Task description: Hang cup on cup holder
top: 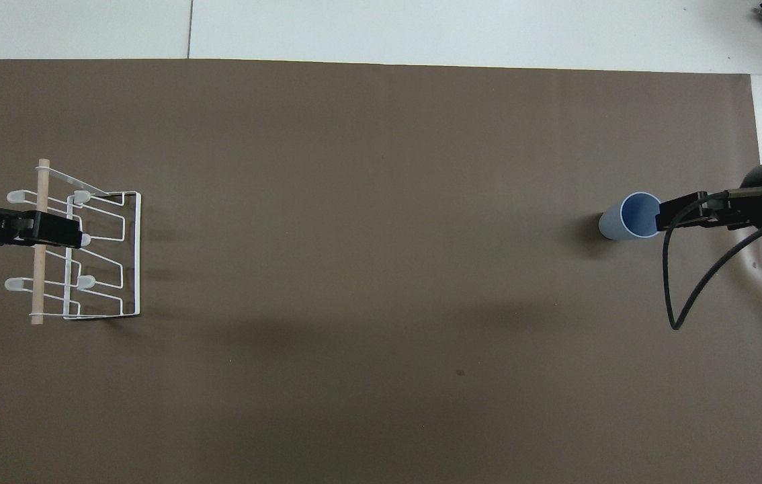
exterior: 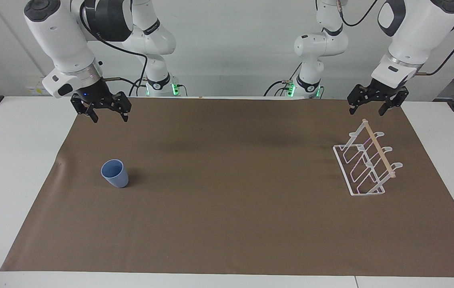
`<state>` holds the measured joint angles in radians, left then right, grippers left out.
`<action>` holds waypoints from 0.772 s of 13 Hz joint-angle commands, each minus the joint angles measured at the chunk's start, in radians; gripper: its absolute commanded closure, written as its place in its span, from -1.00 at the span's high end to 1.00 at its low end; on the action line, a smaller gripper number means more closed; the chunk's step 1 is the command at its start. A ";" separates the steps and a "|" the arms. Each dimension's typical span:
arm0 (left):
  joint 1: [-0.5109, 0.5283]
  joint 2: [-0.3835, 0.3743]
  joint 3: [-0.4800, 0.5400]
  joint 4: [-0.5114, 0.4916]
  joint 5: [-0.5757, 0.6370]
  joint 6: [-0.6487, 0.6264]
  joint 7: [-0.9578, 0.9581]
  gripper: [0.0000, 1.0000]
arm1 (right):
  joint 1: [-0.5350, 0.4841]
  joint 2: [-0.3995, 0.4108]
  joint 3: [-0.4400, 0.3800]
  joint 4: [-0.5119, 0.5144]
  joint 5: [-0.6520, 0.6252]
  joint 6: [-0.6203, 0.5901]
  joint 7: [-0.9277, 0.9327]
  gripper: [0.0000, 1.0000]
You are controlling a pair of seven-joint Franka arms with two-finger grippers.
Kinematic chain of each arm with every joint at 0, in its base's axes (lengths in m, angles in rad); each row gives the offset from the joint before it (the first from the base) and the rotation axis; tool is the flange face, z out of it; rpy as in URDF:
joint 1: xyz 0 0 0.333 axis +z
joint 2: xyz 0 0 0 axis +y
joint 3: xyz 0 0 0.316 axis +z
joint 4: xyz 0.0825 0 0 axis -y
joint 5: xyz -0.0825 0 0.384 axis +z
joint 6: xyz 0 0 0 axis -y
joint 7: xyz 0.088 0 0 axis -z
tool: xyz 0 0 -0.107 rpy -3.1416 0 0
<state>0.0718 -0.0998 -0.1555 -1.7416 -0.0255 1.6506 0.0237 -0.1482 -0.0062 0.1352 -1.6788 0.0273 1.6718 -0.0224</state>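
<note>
Cup [exterior: 115, 173] stands upright, mouth up, at the right arm's end of the mat, untouched. Right gripper [exterior: 108, 116] hangs raised with fingers spread wide, empty. Left gripper [exterior: 372, 109] likewise wide, above the cup holder [exterior: 365, 168]. I judge the tapered cup could tip or slip if pinched off-centre.

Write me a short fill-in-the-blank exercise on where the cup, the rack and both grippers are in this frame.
1. The cup stands upright on the brown ___.
2. The cup holder sits toward the ___ arm's end of the table.
3. The right gripper is open and holds ___.
4. The left gripper hangs raised above the cup ___.

Missing words: mat; left; nothing; holder
</note>
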 commanded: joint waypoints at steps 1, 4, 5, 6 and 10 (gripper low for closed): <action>0.005 0.000 0.002 -0.001 -0.008 -0.014 0.024 1.00 | -0.017 -0.031 0.001 -0.039 0.026 0.028 -0.027 1.00; 0.003 0.000 0.002 -0.001 -0.010 -0.014 0.022 1.00 | -0.014 -0.031 0.001 -0.039 0.026 0.029 -0.034 1.00; 0.003 0.000 0.002 -0.001 -0.010 -0.015 0.022 1.00 | -0.013 -0.032 0.001 -0.044 0.026 0.028 -0.034 1.00; 0.005 0.000 0.002 -0.001 -0.010 -0.015 0.022 1.00 | -0.007 -0.035 0.001 -0.050 0.025 0.031 -0.036 1.00; 0.003 0.000 0.002 -0.001 -0.008 -0.022 0.022 1.00 | 0.005 -0.032 0.009 -0.052 0.028 0.102 -0.028 1.00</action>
<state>0.0718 -0.0957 -0.1555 -1.7420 -0.0255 1.6473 0.0295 -0.1453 -0.0098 0.1389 -1.6861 0.0292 1.6918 -0.0274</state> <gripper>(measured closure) 0.000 0.000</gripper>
